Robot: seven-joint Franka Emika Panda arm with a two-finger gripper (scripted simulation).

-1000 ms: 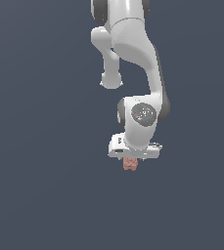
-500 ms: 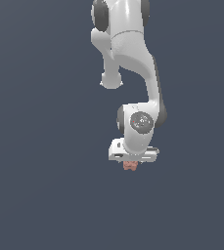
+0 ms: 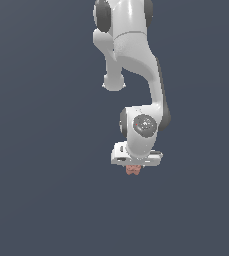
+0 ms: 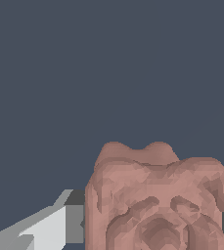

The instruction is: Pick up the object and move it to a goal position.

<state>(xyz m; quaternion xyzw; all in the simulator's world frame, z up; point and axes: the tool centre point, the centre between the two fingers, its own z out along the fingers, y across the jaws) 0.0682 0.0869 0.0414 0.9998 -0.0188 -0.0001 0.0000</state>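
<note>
The object (image 3: 132, 170) hangs clamped under the gripper (image 3: 132, 169); only the wrist view shows its lumpy carved surface (image 4: 157, 200).

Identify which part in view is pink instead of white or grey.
Only the small lumpy object is salmon-pink; it hangs just beneath the white gripper. The wrist view shows its bumpy, carved surface filling the foreground. The arm is white and grey.

- My arm (image 3: 131, 60) is glossy white, with rounded links and dark grey joint caps.
- Above my pincer (image 3: 132, 167), a round grey disc marks the wrist.
- The pincer's body is a flat white bar.
</note>
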